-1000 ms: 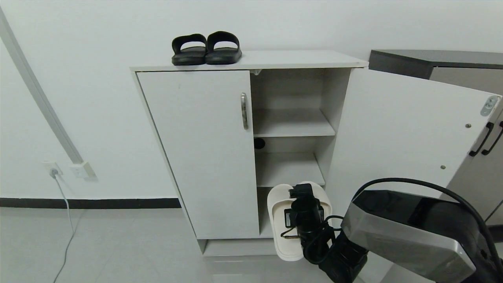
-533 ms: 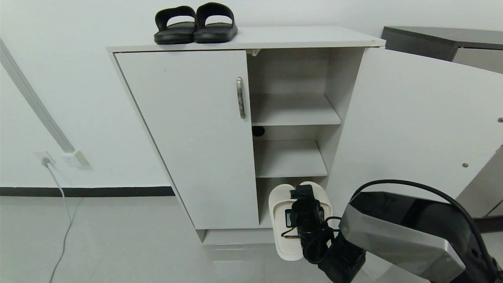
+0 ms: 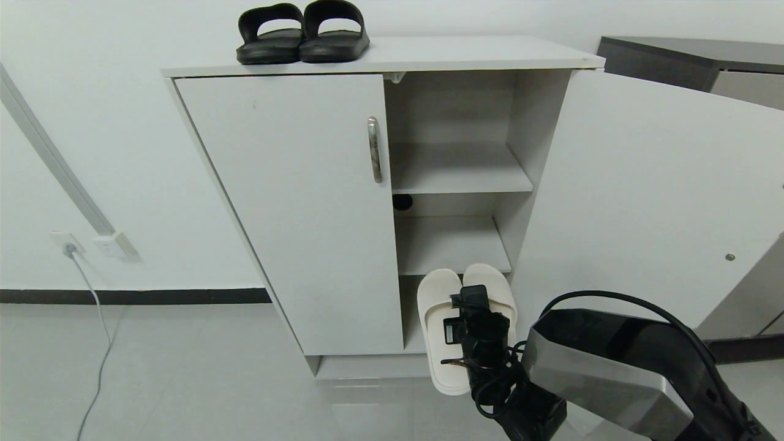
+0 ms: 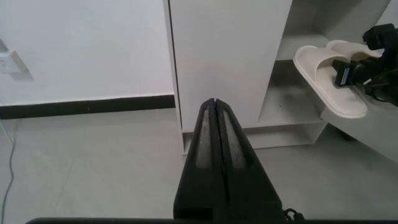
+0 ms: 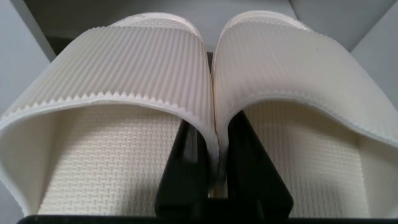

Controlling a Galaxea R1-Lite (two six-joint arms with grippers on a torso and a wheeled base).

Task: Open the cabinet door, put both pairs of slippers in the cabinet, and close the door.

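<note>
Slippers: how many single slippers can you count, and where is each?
4. Two black slippers sit side by side on the cabinet top, left end. Two white slippers are held by the right tool before the open lower compartment. The closed left door may hide others.

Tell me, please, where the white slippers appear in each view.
Head view: white slippers at the bottom opening of the cabinet.
Left wrist view: white slippers beyond the closed door.
Right wrist view: white slippers close up, straps foremost.
Shared landmark: the right hand gripping them.
</note>
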